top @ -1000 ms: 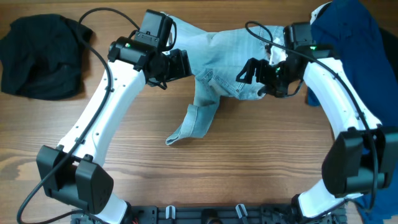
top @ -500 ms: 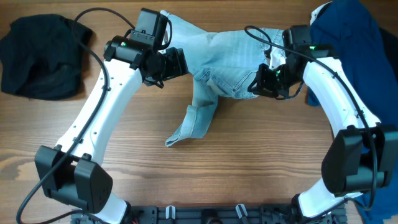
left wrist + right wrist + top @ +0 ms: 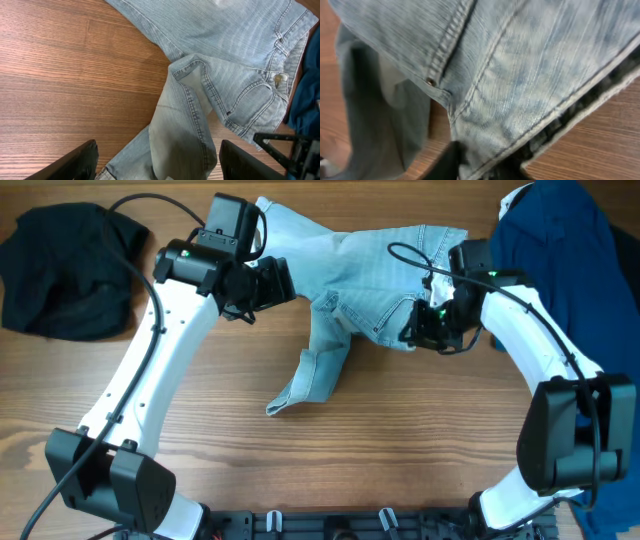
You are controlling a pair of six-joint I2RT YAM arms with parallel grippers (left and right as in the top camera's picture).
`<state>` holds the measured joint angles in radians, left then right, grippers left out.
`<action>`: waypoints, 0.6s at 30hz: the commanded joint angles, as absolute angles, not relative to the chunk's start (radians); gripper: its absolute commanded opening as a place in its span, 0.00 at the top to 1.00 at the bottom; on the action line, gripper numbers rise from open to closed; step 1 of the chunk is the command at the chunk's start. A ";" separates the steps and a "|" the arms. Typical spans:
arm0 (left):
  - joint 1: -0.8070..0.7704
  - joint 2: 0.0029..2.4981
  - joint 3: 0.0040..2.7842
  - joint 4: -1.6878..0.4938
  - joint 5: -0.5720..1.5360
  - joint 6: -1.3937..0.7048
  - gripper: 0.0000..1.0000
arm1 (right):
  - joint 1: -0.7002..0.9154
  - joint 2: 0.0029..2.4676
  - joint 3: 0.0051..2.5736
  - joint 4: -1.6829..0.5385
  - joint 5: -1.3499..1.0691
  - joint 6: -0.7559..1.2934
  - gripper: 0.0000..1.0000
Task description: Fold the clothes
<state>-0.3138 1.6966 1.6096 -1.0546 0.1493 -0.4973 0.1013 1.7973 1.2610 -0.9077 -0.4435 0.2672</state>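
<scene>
Overhead view: pale denim shorts (image 3: 370, 280) lie crumpled near the far edge of the worktop (image 3: 300, 460), about midway along it; one leg trails towards the near edge and folds over at its end
Hidden or cut off: the right arm covers the shorts' right end; the blue garment (image 3: 560, 270) runs off the far right corner and out of the picture; the folds of the black garment (image 3: 65, 270) in the far left corner are too dark to read
Left wrist view: only two dark fingers (image 3: 70, 162) show at the bottom edge; a strip of blue garment (image 3: 307, 105) is cut off on the right; the shorts (image 3: 225, 60) cover the worktop (image 3: 60, 75) from the top right down to the middle
Right wrist view: blurred and very close; denim (image 3: 520, 75) fills most of it, with a seam, a rivet and a frayed hem; bare worktop (image 3: 600, 145) at the lower right
Left claw (image 3: 283, 280): jaws wide apart, holding nothing; it is at the shorts' left side, the trailing leg lying between its fingers in its own camera (image 3: 157, 165)
Right claw (image 3: 418, 332): jaws together, pinching the shorts' hem near the stitched pocket; the cloth runs into the dark fingertips (image 3: 477, 165)
</scene>
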 commanded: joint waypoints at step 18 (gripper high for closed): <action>-0.325 1.676 1.623 -1.410 0.527 -0.477 0.31 | -0.113 1.807 1.367 -0.844 -0.530 0.324 0.96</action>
<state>-0.3138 1.6966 1.6096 -1.3552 0.4103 -0.4831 -0.1120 1.7973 1.3472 -0.8627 -0.5171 0.2958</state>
